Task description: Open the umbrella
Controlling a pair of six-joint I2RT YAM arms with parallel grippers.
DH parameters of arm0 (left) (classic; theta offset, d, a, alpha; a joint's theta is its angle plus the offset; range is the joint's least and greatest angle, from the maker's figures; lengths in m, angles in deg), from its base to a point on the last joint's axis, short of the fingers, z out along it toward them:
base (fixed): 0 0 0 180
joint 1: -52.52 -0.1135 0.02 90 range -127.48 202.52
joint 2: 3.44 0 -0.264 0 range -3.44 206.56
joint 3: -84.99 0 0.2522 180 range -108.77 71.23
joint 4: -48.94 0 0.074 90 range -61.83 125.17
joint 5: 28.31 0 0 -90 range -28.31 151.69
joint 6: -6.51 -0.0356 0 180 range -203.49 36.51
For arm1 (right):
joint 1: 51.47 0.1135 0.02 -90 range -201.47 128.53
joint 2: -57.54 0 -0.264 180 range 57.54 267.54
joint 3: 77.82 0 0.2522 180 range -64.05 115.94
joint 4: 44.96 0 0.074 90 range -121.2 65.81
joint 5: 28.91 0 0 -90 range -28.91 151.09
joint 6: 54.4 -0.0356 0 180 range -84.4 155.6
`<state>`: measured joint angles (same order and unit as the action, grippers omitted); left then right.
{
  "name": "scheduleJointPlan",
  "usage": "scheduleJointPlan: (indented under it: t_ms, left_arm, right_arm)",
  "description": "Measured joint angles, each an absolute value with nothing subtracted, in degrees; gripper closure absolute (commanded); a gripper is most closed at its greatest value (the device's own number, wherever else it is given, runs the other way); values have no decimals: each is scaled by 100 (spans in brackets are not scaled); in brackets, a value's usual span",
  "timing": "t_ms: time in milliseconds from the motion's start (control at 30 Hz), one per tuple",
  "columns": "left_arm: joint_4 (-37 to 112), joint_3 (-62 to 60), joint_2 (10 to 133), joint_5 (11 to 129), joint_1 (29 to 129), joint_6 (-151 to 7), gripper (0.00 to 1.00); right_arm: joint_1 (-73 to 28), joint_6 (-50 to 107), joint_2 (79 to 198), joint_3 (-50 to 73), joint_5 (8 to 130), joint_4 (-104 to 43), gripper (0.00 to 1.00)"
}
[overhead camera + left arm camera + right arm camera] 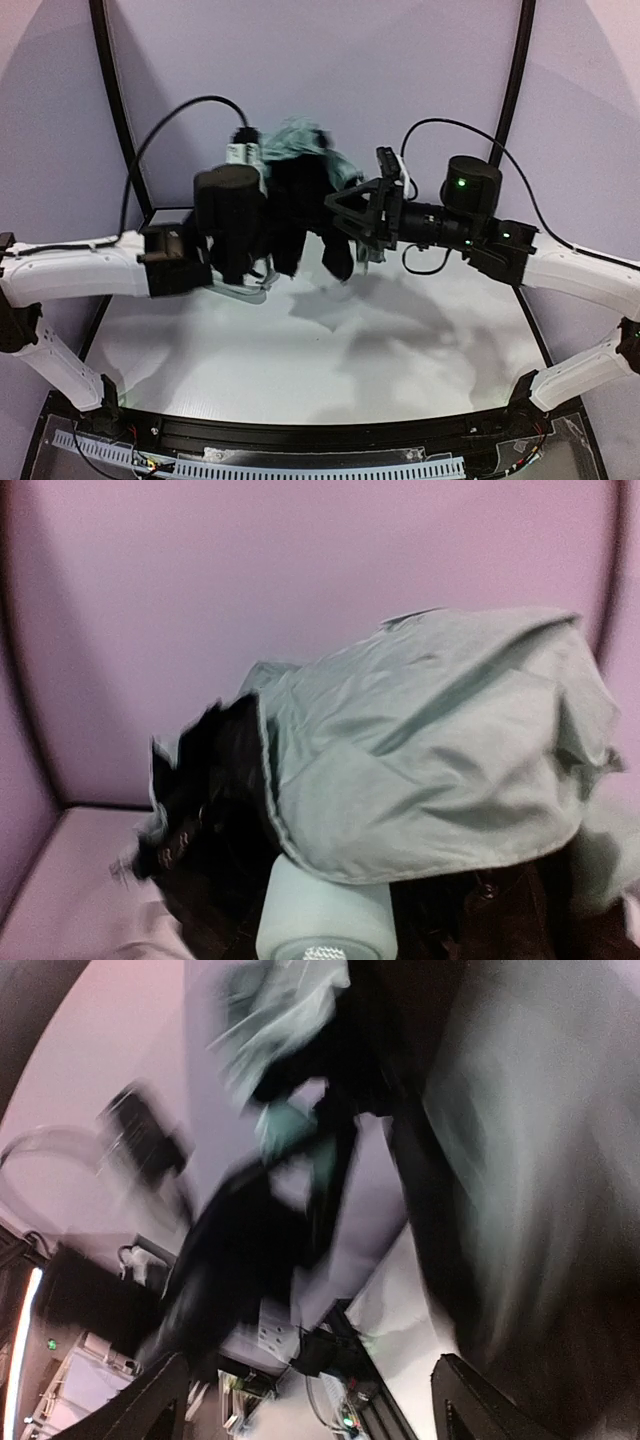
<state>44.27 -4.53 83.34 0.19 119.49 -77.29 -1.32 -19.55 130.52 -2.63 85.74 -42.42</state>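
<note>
The umbrella (300,140) hangs in the air above the table, between the two arms. Its mint-green fabric (440,740) is bunched on top, and black folds (300,225) droop below. My left gripper (250,160) is shut on the pale green handle (325,915), which sits at the bottom of the left wrist view; the fingers themselves are hidden. To the umbrella's right, my right gripper (345,215) stands open close to the black folds. In the blurred right wrist view its fingertips (160,1400) are far apart, with black fabric (520,1160) beside the right one.
The white table (330,360) lies below the arms, with the umbrella's shadow on it. Black curved frame rails (118,110) and purple backdrop walls stand behind. Cables (170,125) loop off both wrists. A black rail (320,435) runs along the near edge.
</note>
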Motion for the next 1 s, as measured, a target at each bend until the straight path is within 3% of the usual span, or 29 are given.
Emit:
scheduleJointPlan:
  t_ms: [167, 267, 333, 500, 567, 667, 833, 1000]
  left_arm:
    - [1791, -616, 7486, -1221, 10370, -6304, 99]
    - [969, -877, 6927, -1519, 9769, -5826, 99]
    - [955, -1079, 6638, -931, 9759, -5674, 99]
    - [1929, -1104, 6584, 2597, 9857, -5441, 99]
    - [2043, -1251, 6910, 3101, 10008, -5452, 99]
    - [1016, -1934, 7729, 2298, 10195, -5319, 99]
    - [-1697, -3558, 9091, 1069, 9425, -4166, 99]
    - [-1293, -3352, 8946, 1613, 9386, -4576, 99]
  right_arm:
    - [-134, -1541, 12142, -527, 7960, -3348, 3]
    - [-135, -1272, 11524, -689, 7365, -3054, 1]
    - [-152, -1125, 11195, -827, 7030, -2946, 1]
    - [-158, -802, 10939, -892, 6529, -2726, 1]
    - [-160, -713, 10944, -892, 6435, -2617, 1]
    - [-160, -599, 10937, -890, 6314, -2408, 1]
    - [-160, -494, 11004, -836, 6017, -2027, 1]
    - [-160, -476, 11358, -650, 6112, -1979, 1]
